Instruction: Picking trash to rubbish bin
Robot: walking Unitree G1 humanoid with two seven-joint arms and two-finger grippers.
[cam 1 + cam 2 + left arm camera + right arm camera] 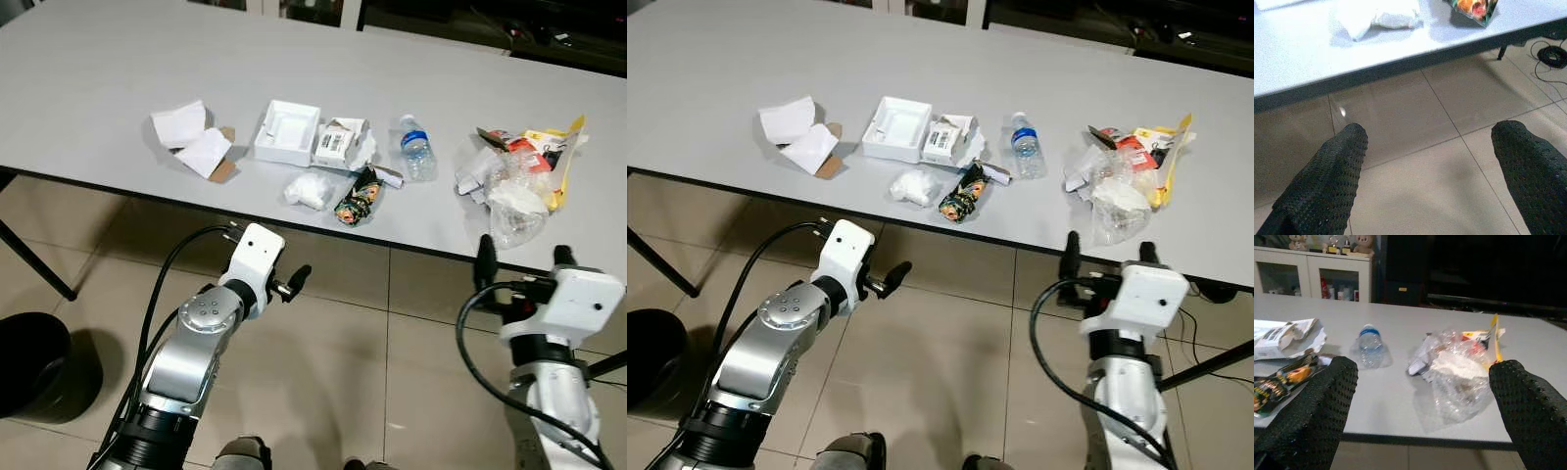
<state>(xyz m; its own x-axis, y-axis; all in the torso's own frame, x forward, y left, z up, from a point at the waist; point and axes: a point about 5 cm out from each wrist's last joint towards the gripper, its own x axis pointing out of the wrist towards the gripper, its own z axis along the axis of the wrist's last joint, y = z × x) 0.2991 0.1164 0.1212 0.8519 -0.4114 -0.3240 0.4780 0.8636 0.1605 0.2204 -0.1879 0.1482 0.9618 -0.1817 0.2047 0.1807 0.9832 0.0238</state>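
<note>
Clear plastic wrap (1457, 391) lies just beyond the right gripper (1422, 406) — jaws spread.

On the surface (98, 59), from left to right near its front edge, lie folded papers (191, 137), an open box (288, 131) with a torn carton (343, 143) just beside it, a bottle (417, 149) on its side, and a heap of wrappers (519, 171). Before the box lie a crumpled tissue (310, 189) and, to its right, what seems a snack packet (359, 196). A bin (34, 362) stands on the floor at far left, before the surface.
</note>
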